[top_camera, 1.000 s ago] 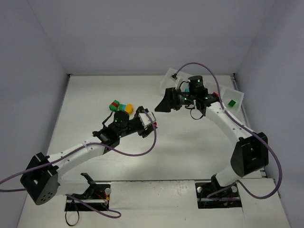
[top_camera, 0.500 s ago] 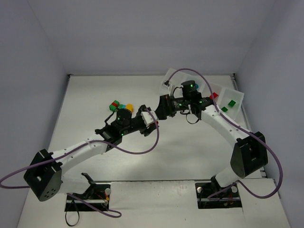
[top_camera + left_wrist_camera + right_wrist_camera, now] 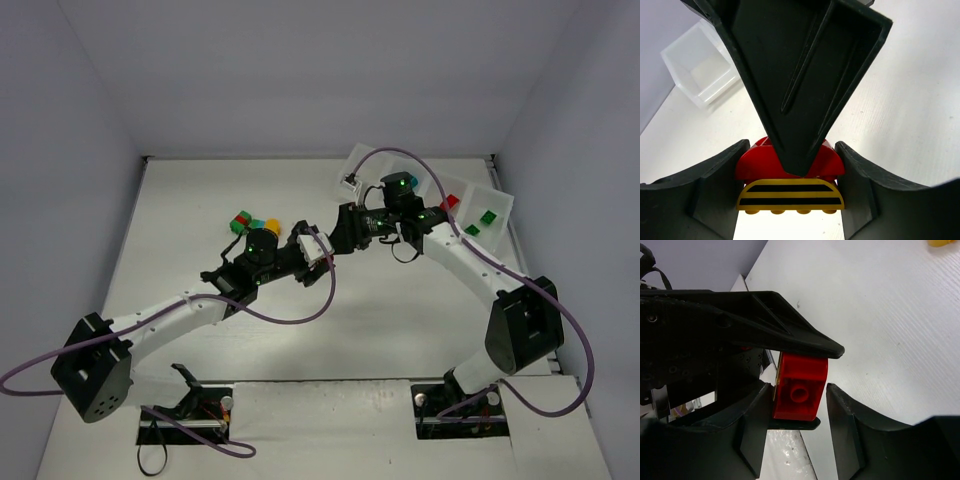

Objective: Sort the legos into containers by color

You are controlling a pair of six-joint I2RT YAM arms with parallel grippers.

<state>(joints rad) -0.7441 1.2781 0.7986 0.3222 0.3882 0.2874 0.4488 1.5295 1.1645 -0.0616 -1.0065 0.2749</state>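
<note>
red lego top hidden behind right hand's finger, tray partly covered by right hand, far legos too small
</note>
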